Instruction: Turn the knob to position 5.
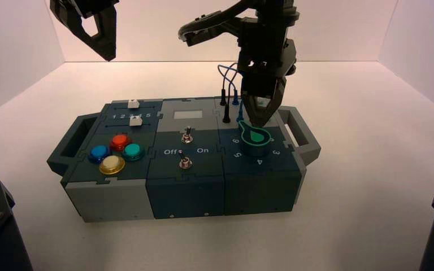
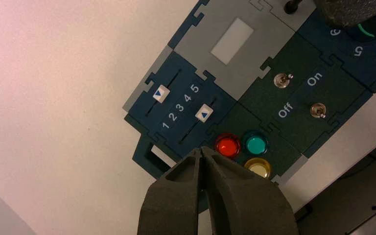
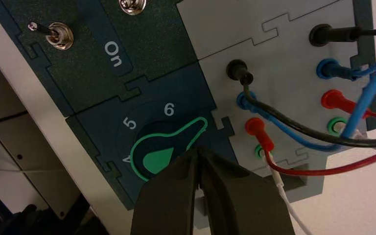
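The green knob (image 3: 162, 149) with its teardrop pointer sits on the box's right section, also seen in the high view (image 1: 254, 139). Its pointer tip points past the digit 6 (image 3: 169, 109), toward the wire jacks. The digit 5 (image 3: 129, 123) lies in the arc between 6 and a partly hidden 4; it also shows in the high view (image 1: 238, 154). My right gripper (image 3: 198, 152) is shut and empty, its tip just above the knob's edge beside the pointer (image 1: 258, 121). My left gripper (image 2: 201, 151) is shut and empty, raised at the far left (image 1: 106, 52).
Two metal toggle switches (image 3: 56, 34) stand by the "On" lettering in the box's middle. Black, blue and red plugs with wires (image 3: 284, 122) fill the grey panel just behind the knob. Coloured push buttons (image 2: 241, 149) and two sliders (image 2: 181, 103) are on the box's left section.
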`<state>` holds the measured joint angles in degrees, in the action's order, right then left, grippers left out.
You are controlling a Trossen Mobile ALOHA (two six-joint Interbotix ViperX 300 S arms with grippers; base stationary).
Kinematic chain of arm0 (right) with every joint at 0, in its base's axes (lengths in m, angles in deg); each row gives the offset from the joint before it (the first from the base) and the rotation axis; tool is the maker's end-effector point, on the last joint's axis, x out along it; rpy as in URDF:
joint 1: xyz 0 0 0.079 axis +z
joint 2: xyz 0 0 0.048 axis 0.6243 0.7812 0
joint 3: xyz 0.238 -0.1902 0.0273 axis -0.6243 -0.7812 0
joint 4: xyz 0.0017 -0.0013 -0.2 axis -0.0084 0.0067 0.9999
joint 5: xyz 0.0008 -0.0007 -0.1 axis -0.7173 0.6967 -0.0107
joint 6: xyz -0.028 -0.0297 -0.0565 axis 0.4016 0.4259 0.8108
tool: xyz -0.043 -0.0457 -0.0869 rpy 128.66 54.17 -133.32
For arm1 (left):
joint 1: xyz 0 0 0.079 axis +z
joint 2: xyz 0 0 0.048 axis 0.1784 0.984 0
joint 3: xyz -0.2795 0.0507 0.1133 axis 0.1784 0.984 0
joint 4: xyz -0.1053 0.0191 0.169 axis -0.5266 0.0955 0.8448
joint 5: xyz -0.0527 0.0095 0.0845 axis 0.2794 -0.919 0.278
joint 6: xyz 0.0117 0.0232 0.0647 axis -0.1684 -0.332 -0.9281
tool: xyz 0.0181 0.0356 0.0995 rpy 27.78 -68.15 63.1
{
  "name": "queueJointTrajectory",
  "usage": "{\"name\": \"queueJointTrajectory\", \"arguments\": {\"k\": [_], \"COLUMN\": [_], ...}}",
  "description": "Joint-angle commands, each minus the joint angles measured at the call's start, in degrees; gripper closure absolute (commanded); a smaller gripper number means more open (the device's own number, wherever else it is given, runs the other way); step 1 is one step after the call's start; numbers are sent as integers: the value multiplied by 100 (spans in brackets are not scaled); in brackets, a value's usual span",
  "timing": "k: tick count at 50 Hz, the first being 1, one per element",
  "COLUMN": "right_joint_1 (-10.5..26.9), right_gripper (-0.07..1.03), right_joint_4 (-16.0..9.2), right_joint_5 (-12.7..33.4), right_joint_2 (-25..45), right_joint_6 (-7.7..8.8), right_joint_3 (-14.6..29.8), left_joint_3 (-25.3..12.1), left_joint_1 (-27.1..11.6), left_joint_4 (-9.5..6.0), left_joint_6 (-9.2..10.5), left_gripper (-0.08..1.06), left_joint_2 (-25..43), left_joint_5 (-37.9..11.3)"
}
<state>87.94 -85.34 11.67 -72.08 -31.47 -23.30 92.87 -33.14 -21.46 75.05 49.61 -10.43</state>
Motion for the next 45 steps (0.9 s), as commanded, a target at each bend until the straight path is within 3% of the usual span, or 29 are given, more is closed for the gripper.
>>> {"name": "queueJointTrajectory", "arguments": {"k": [1,45], "right_joint_1": [79,369], "right_gripper": [98,98], "right_joint_4": [-26,-141], "right_joint_5": [-9,-9], "right_joint_2": [-88,-70], "right_joint_6": [62,70], "right_joint_3": [158,246], "left_joint_3": [-193,-193], "left_joint_1": [9,18], "left_joint_4": [18,62], "left_joint_6": [-35,-26], "left_gripper": [101,101], "left_joint_2": [-35,-88], "left_joint_5": [-9,-167]}}
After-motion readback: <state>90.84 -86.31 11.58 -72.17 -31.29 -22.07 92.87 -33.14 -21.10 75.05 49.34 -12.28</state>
